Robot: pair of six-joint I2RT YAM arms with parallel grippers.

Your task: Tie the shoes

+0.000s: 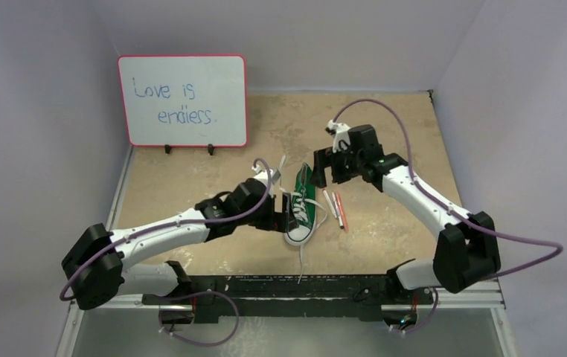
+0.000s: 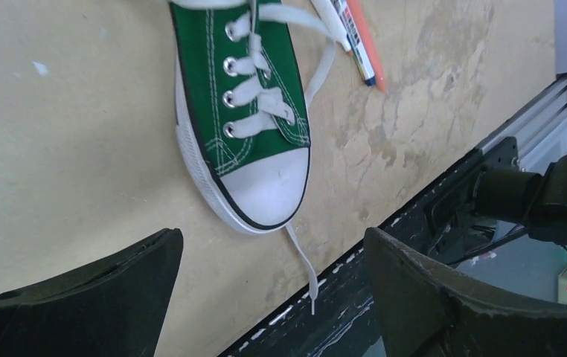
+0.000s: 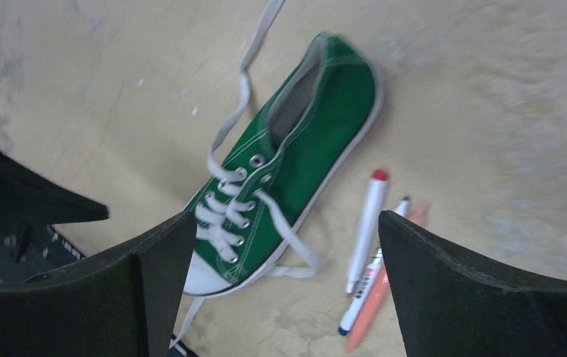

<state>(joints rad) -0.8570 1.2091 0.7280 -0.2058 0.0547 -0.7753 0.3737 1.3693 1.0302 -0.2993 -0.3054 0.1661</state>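
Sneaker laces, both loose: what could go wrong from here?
1. One lace end trails past the toe, off the table onto the black rail; it may snag there or be hard to pinch.
2. The pens lie right beside the sneaker; the open right gripper could catch one instead of a lace.
3. The left gripper is open too, so nothing pins the sneaker; pulling a lace may drag it.

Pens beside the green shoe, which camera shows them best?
The right wrist view: all three pens lie in full length, close up, beside the shoe. The left wrist view catches only their ends at the top edge; the top external view shows them whole but tiny.
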